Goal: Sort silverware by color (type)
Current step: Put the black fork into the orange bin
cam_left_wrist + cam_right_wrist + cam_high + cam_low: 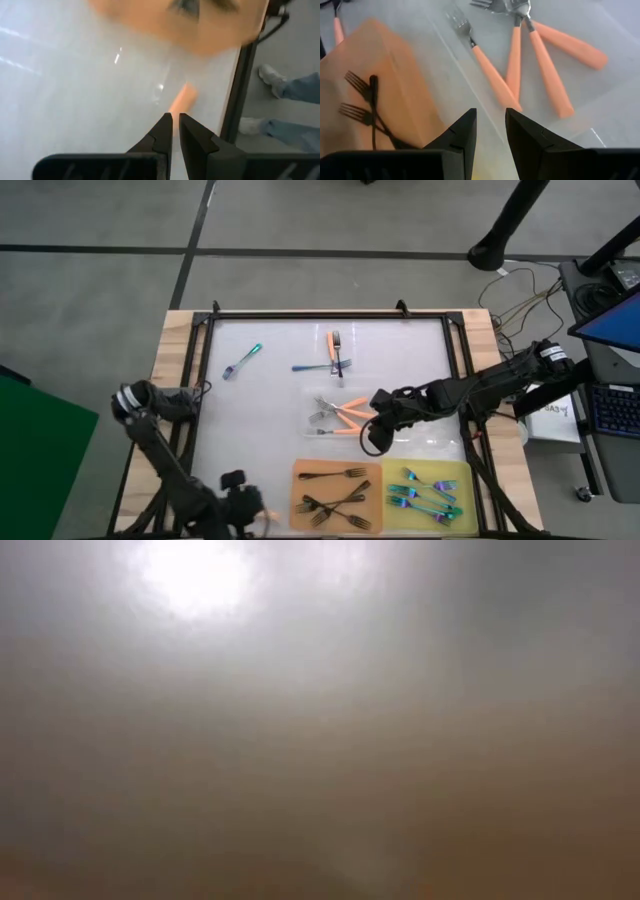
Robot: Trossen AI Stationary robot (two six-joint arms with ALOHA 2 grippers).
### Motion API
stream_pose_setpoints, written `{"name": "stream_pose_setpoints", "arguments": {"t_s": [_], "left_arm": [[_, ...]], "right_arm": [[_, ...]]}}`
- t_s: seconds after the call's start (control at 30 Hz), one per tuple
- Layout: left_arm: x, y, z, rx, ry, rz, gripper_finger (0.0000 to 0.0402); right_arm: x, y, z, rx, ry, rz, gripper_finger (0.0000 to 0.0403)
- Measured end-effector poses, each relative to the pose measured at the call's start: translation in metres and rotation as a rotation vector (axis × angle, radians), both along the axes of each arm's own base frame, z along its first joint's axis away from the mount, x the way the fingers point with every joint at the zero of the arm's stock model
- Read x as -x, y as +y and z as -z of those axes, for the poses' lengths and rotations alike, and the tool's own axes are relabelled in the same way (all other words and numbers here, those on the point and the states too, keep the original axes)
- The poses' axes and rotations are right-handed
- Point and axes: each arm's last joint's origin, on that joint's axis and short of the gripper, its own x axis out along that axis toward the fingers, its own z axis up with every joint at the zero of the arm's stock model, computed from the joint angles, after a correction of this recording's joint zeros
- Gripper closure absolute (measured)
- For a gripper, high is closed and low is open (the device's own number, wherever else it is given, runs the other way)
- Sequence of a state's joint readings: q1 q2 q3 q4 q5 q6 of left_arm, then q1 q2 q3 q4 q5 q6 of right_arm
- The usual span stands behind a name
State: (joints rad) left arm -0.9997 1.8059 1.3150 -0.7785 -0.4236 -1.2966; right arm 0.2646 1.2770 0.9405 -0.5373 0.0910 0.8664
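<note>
Black forks (335, 495) lie on an orange mat (300, 472). Iridescent forks (430, 492) lie on a yellow mat (462, 470). Orange-handled forks (342, 416) (545, 55) lie in a clear tray. Loose on the white table are an iridescent fork (242, 360), an orange-handled fork (335, 345) and another iridescent fork (312, 367) crossing it. My right gripper (373, 435) (491, 117) hovers open over the clear tray. My left gripper (243, 502) (175, 119) is shut at the near edge, with an orange handle (181, 100) just past its fingertips. My left gripper points its shut fingers down at the near end of the orange handle (175, 109), which seems to lie on the white table; I cannot tell whether the fingertips touch it.
A black frame (205, 380) borders the white surface, with wooden table edges (170, 350) outside it. Cables and a laptop sit off the right side. A person's shoes and jeans (285, 90) show beyond the table in the left wrist view. The low view shows only haze.
</note>
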Motion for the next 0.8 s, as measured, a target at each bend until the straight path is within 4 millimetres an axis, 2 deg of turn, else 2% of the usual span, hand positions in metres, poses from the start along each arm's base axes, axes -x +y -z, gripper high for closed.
{"name": "stream_pose_setpoints", "arguments": {"t_s": [0.2,0.37,0.57,0.8], "left_arm": [[0.047,-0.002,0.008,0.112,0.022,-0.137,0.0386],[0.069,-0.006,0.015,0.224,0.072,-0.283,0.0386],[0.083,-0.013,0.025,0.299,0.209,-0.364,0.0370],[0.082,-0.017,0.023,0.306,0.233,-0.377,0.0325]], "right_arm": [[0.000,-0.003,0.000,-0.007,-0.002,0.064,0.0310],[-0.001,-0.003,0.000,-0.016,-0.004,0.101,0.0310],[-0.001,-0.005,0.000,-0.015,-0.004,0.106,0.0310],[-0.001,-0.006,0.000,-0.006,-0.003,0.093,0.0310]]}}
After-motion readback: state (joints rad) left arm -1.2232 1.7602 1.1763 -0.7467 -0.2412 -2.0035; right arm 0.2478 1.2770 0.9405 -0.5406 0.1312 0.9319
